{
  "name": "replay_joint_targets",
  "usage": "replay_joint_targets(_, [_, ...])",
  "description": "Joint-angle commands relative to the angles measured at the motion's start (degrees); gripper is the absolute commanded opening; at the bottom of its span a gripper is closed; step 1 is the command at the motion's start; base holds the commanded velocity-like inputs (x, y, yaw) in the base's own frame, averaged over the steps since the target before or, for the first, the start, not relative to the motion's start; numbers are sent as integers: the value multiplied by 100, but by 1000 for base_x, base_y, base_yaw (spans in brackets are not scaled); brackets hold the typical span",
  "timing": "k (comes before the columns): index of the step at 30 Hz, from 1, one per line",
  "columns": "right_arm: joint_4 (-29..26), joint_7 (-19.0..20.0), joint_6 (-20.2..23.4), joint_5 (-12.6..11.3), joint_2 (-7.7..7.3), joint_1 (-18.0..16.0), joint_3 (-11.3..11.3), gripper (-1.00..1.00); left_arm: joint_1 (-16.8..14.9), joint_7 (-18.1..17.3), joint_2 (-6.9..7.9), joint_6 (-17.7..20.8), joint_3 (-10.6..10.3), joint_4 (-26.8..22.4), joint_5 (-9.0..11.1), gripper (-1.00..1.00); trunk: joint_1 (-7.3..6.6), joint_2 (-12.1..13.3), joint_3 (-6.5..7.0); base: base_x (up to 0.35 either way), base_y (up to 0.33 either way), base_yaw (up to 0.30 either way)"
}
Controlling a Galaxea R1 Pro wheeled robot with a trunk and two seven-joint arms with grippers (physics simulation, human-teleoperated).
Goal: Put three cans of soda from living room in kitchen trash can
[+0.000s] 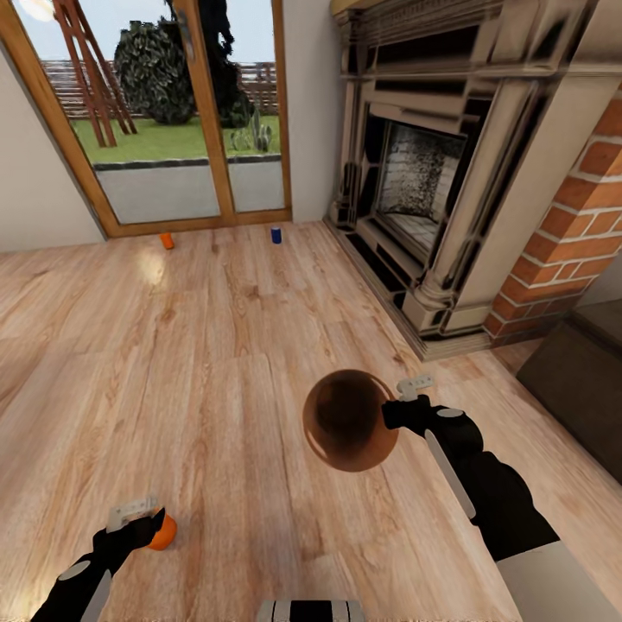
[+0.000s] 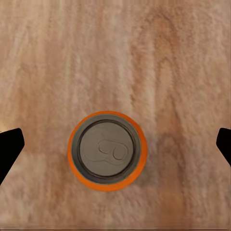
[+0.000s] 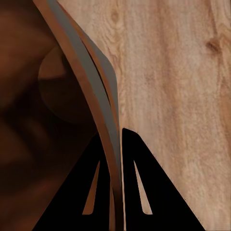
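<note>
Light wood floor (image 1: 216,389) carries two orange cans (image 1: 167,241) and a blue can (image 1: 276,235).

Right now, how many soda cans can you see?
3. One orange can stands on the floor between the open left gripper's fingers; another orange can and a blue can stand by the glass doors.

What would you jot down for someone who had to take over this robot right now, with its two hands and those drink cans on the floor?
Left hand: open, poised over an upright orange drink can on the light wood floor, fingers wide on both sides, not gripping.
Right hand: shut on the rim of the round copper-brown bucket with brown inside, held above the floor.
Other cans: a second orange can and a blue can stand by the wood-framed glass doors.
Done: bucket picked up; it looks empty.
Left: grasp all three cans, get them into the bucket.
</note>
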Motion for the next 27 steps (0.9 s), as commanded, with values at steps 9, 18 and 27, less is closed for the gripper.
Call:
replay_joint_targets(9, [-27,36,71,-59,0,-270,-16,-100,0,0,-49,-4,-3,3,-9,100,9,-6,-89,0,0,0])
replay_joint_targets(18, [-650,31,893,-59,3,-538,-16,-100,0,-8,-52,-15,-4,133,-14,100,25,-14,-221,0,0,0])
replay_joint_targets(27, [-1003,28,1344,-59,3,-667,-16,-100,0,-14,-51,-27,-4,296,-12,100,45,-25,-399,0,0,0])
